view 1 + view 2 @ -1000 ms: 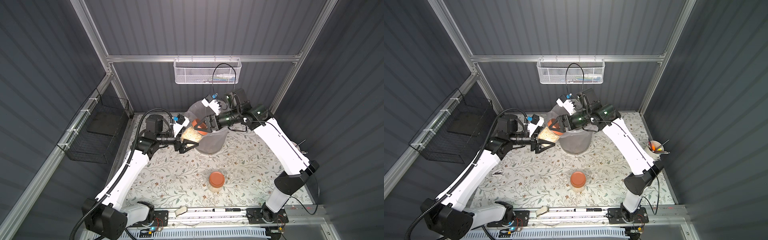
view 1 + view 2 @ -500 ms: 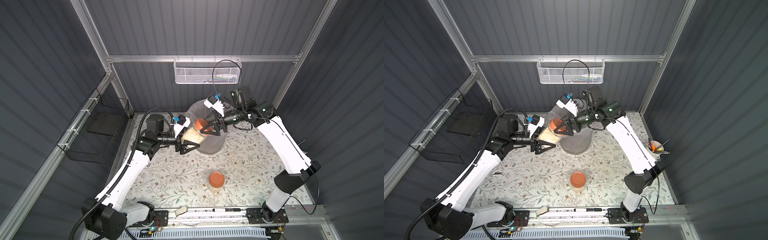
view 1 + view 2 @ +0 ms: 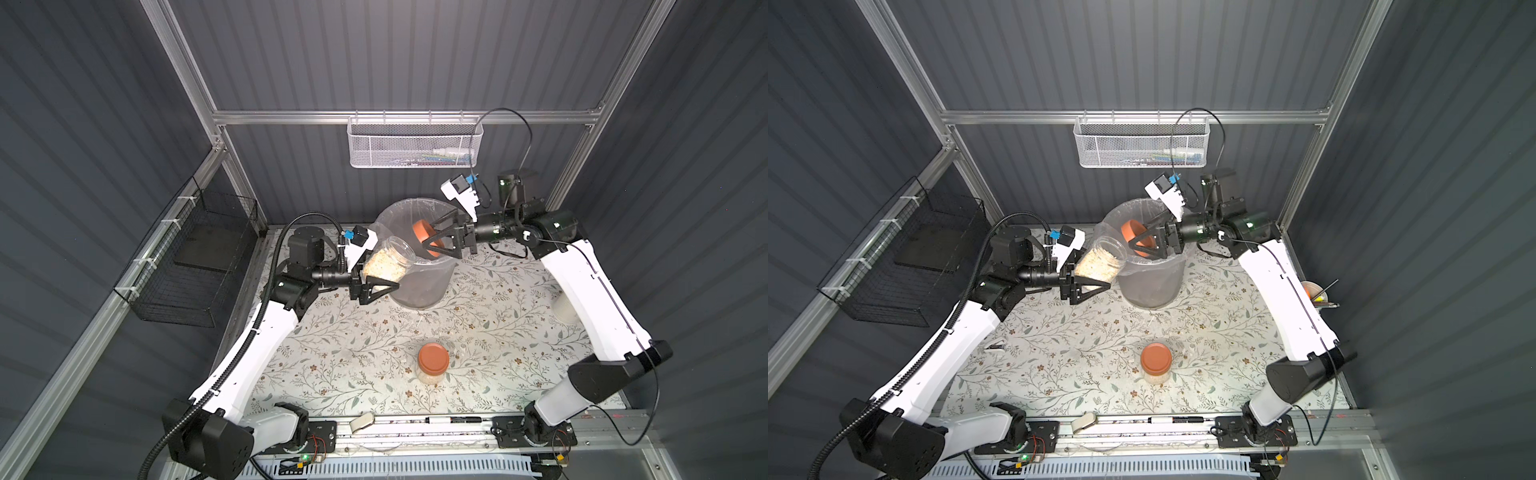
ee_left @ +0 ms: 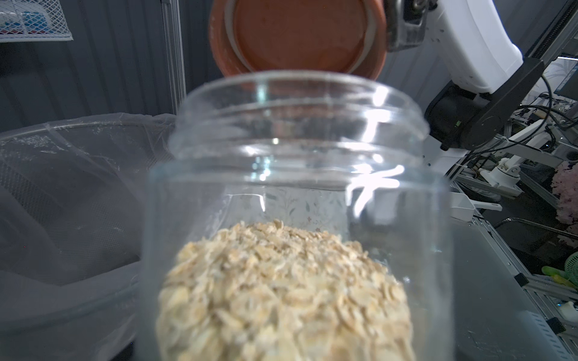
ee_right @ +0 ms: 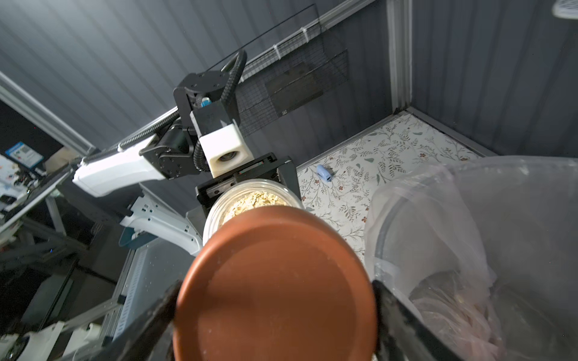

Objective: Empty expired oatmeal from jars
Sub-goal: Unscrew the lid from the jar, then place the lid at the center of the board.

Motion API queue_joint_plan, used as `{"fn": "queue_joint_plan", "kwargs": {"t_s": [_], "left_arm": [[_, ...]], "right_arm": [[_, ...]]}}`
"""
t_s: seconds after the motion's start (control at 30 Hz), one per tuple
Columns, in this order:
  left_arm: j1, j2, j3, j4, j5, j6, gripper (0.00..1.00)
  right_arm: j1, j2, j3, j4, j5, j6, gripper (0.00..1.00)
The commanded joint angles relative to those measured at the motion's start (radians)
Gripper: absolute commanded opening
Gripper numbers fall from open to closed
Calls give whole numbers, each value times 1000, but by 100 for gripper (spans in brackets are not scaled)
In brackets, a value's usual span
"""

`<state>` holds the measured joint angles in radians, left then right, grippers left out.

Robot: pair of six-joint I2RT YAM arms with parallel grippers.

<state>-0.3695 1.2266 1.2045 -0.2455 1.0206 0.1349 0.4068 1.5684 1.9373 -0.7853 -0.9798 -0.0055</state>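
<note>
Nearest, on the flowered surface (image 3: 332, 353), the capped jar (image 3: 433, 372) stands upright under its flat terracotta lid (image 3: 433, 358), apparently untouched. Farther back on the left, the left gripper (image 3: 382, 272) clamps the open jar (image 3: 399, 253), clear, round and tilted toward the grey lined bin (image 3: 419, 291). Its dry, flaky oatmeal (image 4: 281, 297) sits inside, unpoured. The right gripper (image 3: 432, 245) pinches the loose lid (image 3: 420, 230) above the bin.
</note>
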Motion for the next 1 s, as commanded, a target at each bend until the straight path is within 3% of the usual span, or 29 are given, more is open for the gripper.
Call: {"fn": "queue_joint_plan", "kwargs": {"t_s": [0.0,0.2,0.33,0.43,0.57,0.77,0.97], "left_arm": [[8,-36,20,60,8,-6,0],[14,-25,35,68,-18,-11,0],[18,-20,47,71,-32,-10,0],[20,-16,55,71,-46,-12,0],[21,-7,73,71,-75,-13,0],[24,33,109,69,-129,-21,0],[25,106,217,-55,-211,21,0]], "right_arm": [[-54,-117,-132,170,58,126,63],[-205,-351,-453,280,212,257,64],[-246,-443,-567,158,486,222,66],[-251,-443,-608,47,724,223,64],[-252,-412,-677,-47,944,267,64],[-252,-317,-921,146,1019,367,64],[-253,-140,-988,271,1021,402,66]]}}
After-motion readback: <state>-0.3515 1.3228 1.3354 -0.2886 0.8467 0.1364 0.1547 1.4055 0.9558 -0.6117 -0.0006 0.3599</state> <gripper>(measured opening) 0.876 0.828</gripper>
